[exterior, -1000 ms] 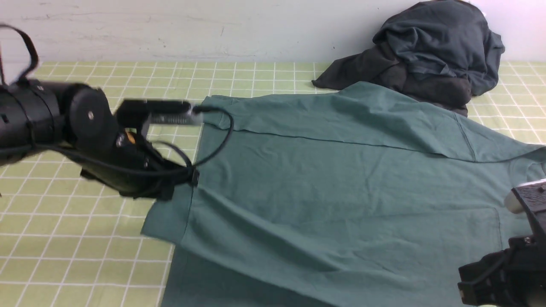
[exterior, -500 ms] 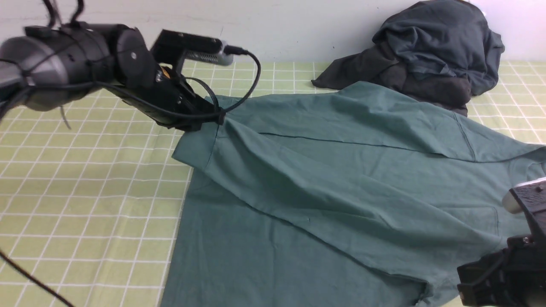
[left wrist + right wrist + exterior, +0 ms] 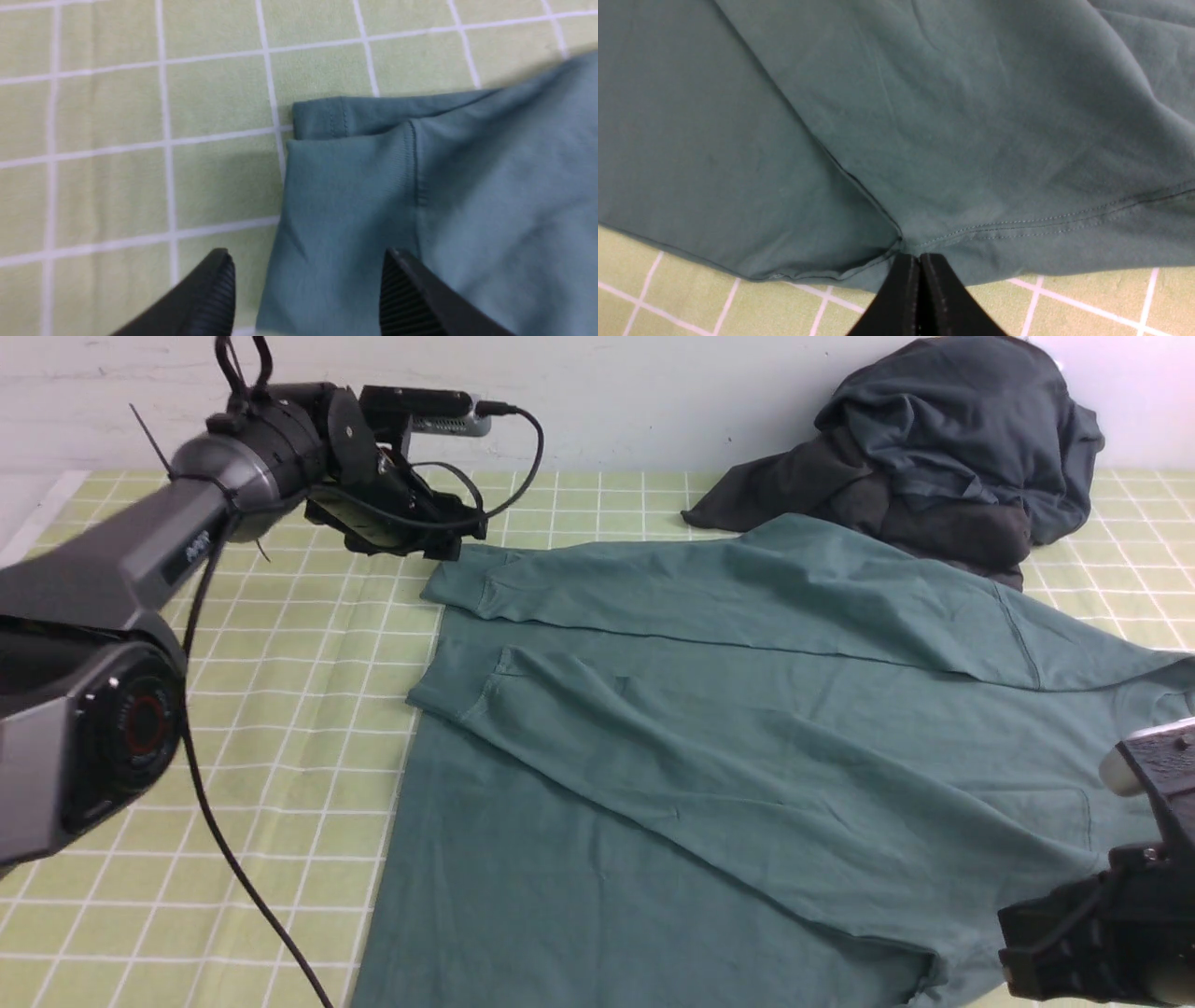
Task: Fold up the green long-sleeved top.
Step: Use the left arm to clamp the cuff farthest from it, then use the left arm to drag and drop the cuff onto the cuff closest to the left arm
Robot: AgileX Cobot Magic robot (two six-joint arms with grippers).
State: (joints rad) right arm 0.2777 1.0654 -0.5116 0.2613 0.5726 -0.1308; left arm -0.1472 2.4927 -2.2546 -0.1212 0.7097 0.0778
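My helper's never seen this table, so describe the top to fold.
Look at the checked yellow-green tablecloth. The top lies across its middle and right. It is teal-green and spread flat, unlike the crumpled charcoal heap of clothes by the back wall.

Soft matt jersey top (image 3: 709, 737) on matt tablecloth (image 3: 280, 709).
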